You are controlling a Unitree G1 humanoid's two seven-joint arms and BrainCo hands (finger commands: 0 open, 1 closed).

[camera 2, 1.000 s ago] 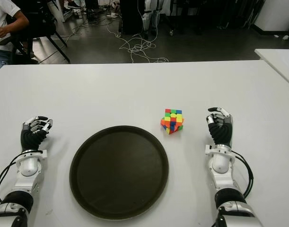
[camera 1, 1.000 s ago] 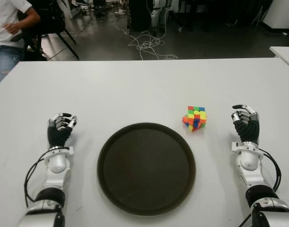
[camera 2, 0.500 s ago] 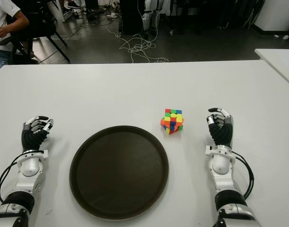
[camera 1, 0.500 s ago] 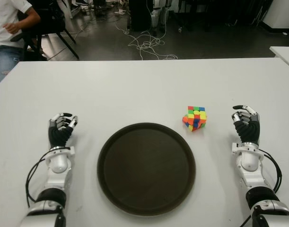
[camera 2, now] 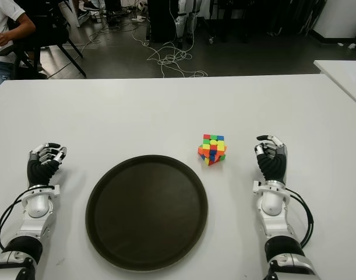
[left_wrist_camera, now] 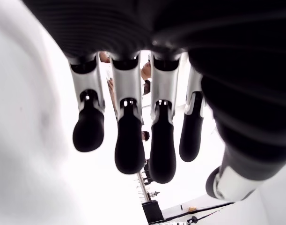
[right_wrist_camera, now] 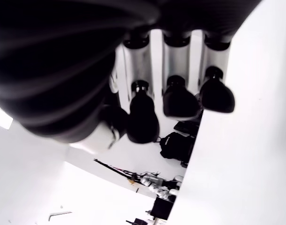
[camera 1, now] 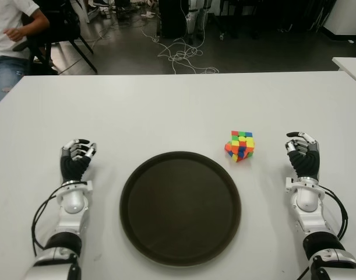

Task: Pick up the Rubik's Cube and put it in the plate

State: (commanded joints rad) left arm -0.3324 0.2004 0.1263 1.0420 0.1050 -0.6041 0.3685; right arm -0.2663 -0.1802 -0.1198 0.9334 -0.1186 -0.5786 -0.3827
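The Rubik's Cube (camera 1: 240,145), scrambled in bright colours, stands on the white table (camera 1: 166,111) just beyond the right rim of the plate. The plate (camera 1: 180,207) is round, dark brown and has nothing on it, lying near the front middle. My right hand (camera 1: 302,153) is upright to the right of the cube, about a hand's width from it, fingers (right_wrist_camera: 143,115) loosely curled around nothing. My left hand (camera 1: 77,156) shows left of the plate, its fingers (left_wrist_camera: 128,140) also relaxed and holding nothing.
A seated person (camera 1: 9,41) is beyond the table's far left corner. Cables (camera 1: 180,55) lie on the dark floor behind the table. The corner of a second white table (camera 1: 349,64) shows at the far right.
Both hands are in essentially the same place as before. The cube and the plate have not moved.
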